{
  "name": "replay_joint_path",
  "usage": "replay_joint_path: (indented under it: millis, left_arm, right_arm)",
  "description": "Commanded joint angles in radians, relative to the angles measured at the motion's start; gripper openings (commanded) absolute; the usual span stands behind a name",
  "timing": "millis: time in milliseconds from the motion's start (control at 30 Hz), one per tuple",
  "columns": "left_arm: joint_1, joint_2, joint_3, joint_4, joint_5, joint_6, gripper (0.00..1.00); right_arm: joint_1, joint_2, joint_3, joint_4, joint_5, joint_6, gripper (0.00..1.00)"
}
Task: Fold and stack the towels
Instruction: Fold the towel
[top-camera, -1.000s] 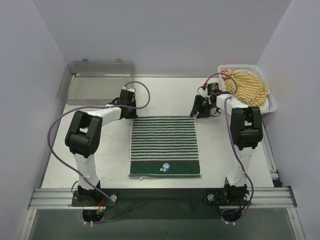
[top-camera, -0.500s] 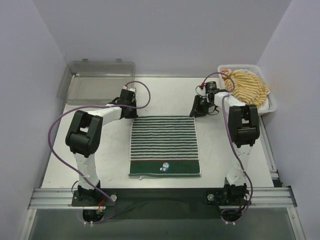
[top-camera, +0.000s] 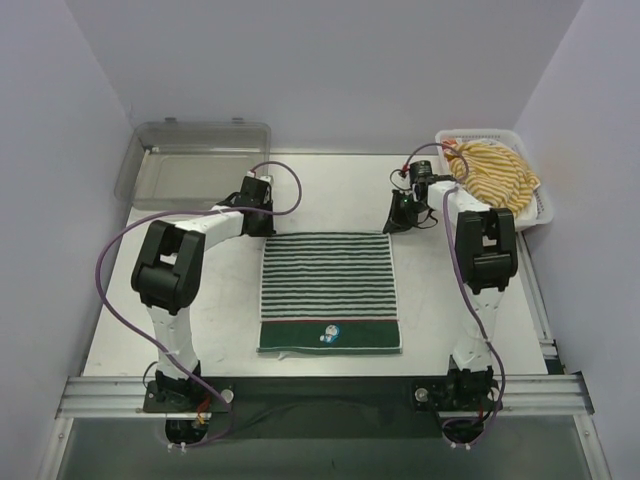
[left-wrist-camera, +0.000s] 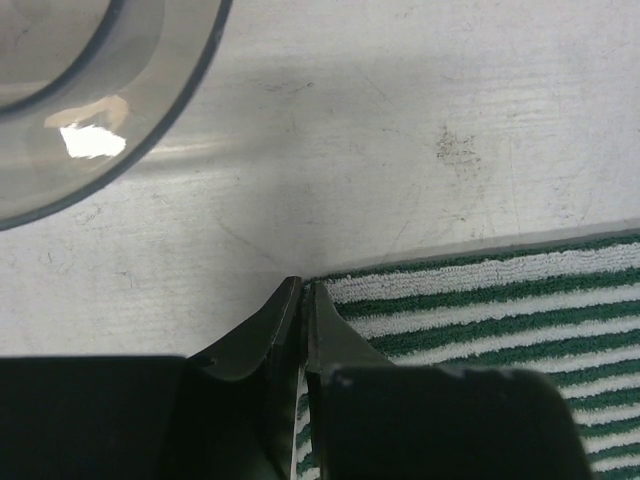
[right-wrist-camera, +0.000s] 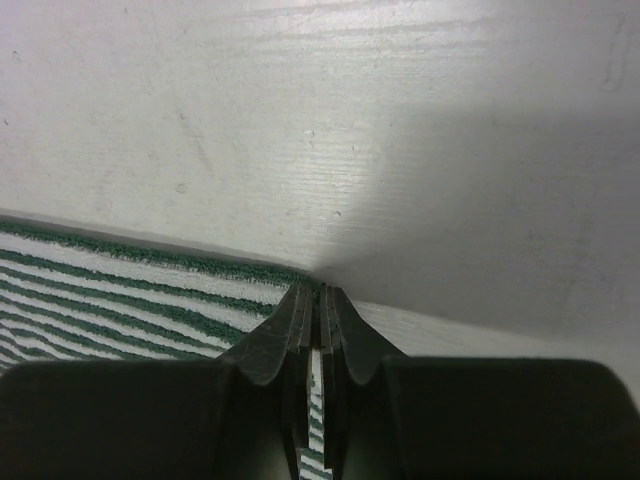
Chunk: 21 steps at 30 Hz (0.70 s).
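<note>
At the far left corner of the green-striped towel (top-camera: 330, 290), the left jaws are pinched tight on the cloth, and the wrist view shows the striped edge caught right between them. Over at the far right corner, the right jaws are clamped just the same, a sliver of stripe showing in the slit. Both corners are gripped, both low against the tabletop (top-camera: 430, 300).

Now the geometry that matters: the towel lies flat in the middle of the tabletop, long axis running from the far side toward the near edge. All of it stretches from the jaws back toward the arm bases. The cartoon patch (top-camera: 329, 336) sits at the near end, untouched. Neither arm has the advantage; each owns its own corner. My read: for a first fold, the far edge needs to travel toward the near edge with both corners level, or the fold skews.

The left arm (top-camera: 165, 268) has its elbow raised and its forearm angling inward; the right arm (top-camera: 488, 250) mirrors it. The yellow-striped towel (top-camera: 495, 172) sits heaped in the basket (top-camera: 543, 212) at the far right corner, well apart.
</note>
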Motion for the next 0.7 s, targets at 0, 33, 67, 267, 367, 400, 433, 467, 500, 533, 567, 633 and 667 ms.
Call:
replay_joint_path:
  millis: [0,33,67,267,367,400,433,467,500,533,567,633,667]
  left_arm:
    - [0.010,-0.054,0.058,-0.068,-0.025,0.026,0.00]
    - [0.011,-0.070,0.070,-0.070,-0.025,0.025,0.00]
    - [0.011,-0.079,0.075,-0.071,-0.027,0.025,0.00]
    - [0.017,-0.139,0.086,-0.061,-0.043,0.020,0.00]
    - [0.019,-0.165,0.072,-0.025,-0.043,0.022,0.00]
    - [0.019,-0.171,0.060,-0.010,-0.043,0.022,0.00]
    - [0.021,-0.182,0.052,0.005,-0.037,0.025,0.00]
    - [0.021,-0.185,0.050,0.034,-0.036,0.034,0.00]
    - [0.021,-0.186,0.049,0.048,-0.037,0.040,0.00]
    - [0.022,-0.183,0.055,0.056,-0.037,0.048,0.00]
    - [0.027,-0.179,0.061,0.070,-0.037,0.049,0.00]
    - [0.034,-0.160,0.084,0.075,-0.033,0.056,0.00]
    - [0.040,-0.154,0.092,0.082,-0.031,0.056,0.00]
  right_arm:
    - [-0.018,-0.097,0.059,-0.053,0.088,-0.018,0.00]
    - [-0.020,-0.106,0.071,-0.052,0.095,-0.015,0.00]
    - [-0.021,-0.123,0.076,-0.047,0.099,-0.013,0.00]
    - [-0.044,-0.152,0.106,-0.044,0.107,-0.006,0.00]
    - [-0.050,-0.161,0.110,-0.038,0.101,0.001,0.00]
    - [-0.051,-0.163,0.111,-0.033,0.101,0.002,0.00]
    - [-0.054,-0.164,0.114,-0.027,0.102,0.005,0.00]
    - [-0.054,-0.163,0.119,-0.019,0.099,0.008,0.00]
    - [-0.057,-0.160,0.129,-0.015,0.099,0.013,0.00]
    - [-0.057,-0.157,0.140,-0.010,0.099,0.016,0.00]
    - [-0.057,-0.150,0.146,-0.006,0.099,0.023,0.00]
    - [-0.060,-0.143,0.168,0.001,0.099,0.033,0.00]
    - [-0.061,-0.141,0.171,0.011,0.102,0.039,0.00]
